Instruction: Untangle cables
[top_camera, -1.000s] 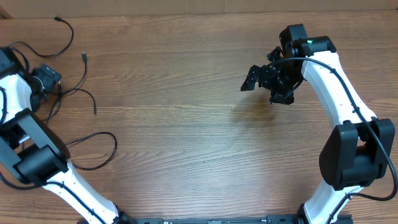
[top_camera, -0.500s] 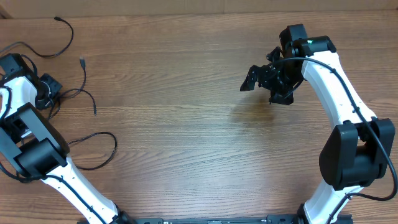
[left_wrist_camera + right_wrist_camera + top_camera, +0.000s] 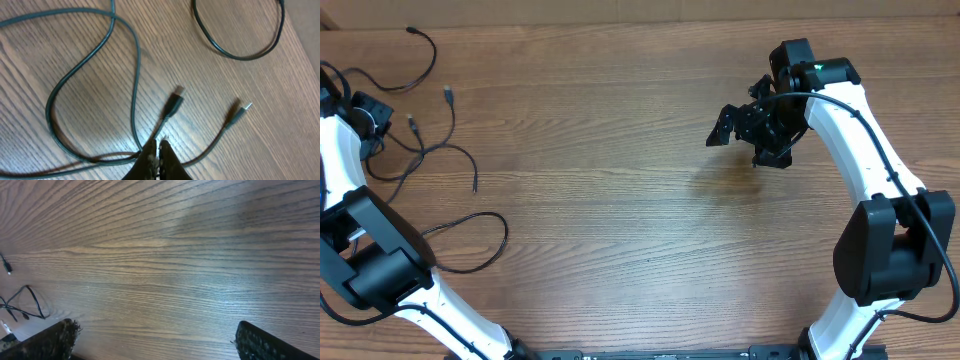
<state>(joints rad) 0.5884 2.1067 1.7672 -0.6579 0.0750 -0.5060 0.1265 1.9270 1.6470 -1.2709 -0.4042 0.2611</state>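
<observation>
The cables (image 3: pixel 438 150) lie as thin black loops at the table's left side, with one loose loop (image 3: pixel 470 240) nearer the front. My left gripper (image 3: pixel 375 120) sits among them at the far left. In the left wrist view it (image 3: pixel 158 146) is shut, with cable strands meeting right at its tips. A black plug (image 3: pixel 175 102) and a silvery-tipped plug (image 3: pixel 243 110) lie just beyond. My right gripper (image 3: pixel 748 142) hovers over bare wood at the right, open, with its fingers (image 3: pixel 47 340) wide apart and nothing between them.
Another thin black cord (image 3: pixel 420 45) curls at the back left corner by the table's far edge. The right wrist view catches the cable loops (image 3: pixel 25 302) far off at its left edge. Bare wood (image 3: pixel 620 200) spans the middle.
My left gripper has gone from open to shut and moved toward the table's back left, dragging cable strands and a plug end with it. The right arm has stayed still.
</observation>
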